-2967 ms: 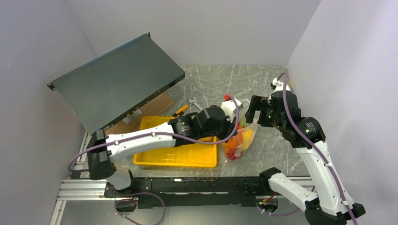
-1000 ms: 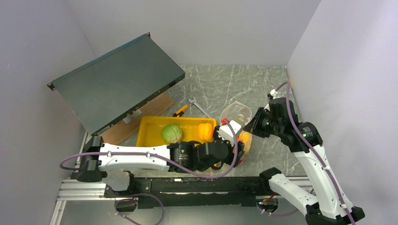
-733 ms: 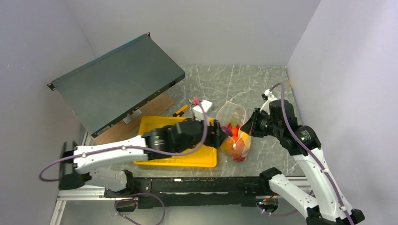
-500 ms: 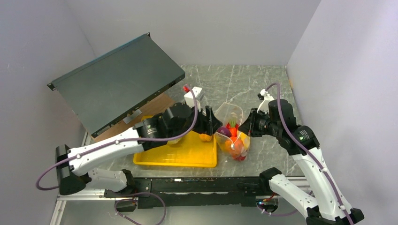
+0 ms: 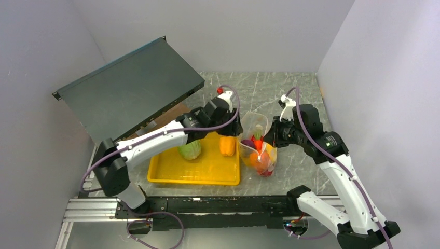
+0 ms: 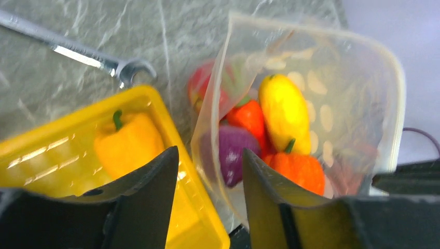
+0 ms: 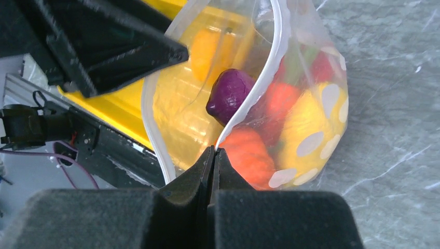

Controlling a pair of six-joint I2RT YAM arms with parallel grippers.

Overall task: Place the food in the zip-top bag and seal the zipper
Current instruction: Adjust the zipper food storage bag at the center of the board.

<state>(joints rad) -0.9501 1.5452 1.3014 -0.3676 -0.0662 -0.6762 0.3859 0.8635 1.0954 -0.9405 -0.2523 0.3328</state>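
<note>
The zip-top bag stands open on the table right of the yellow tray. It holds food: a purple onion, a red pepper, a yellow mango, an orange pumpkin and a red apple. My right gripper is shut on the white zipper at the bag's right rim and holds the mouth up. My left gripper hovers open over the bag's left rim, with nothing gripped. A yellow pepper and a green cabbage lie in the tray.
The yellow tray lies at the near middle, touching the bag. A silver wrench lies on the marble behind the tray. A tilted grey metal panel and a wooden board fill the back left. White walls close both sides.
My left arm has swung from the near edge up over the tray's far right corner, and its jaws have widened. The right gripper has taken hold of the bag mouth and drifted slightly left.
</note>
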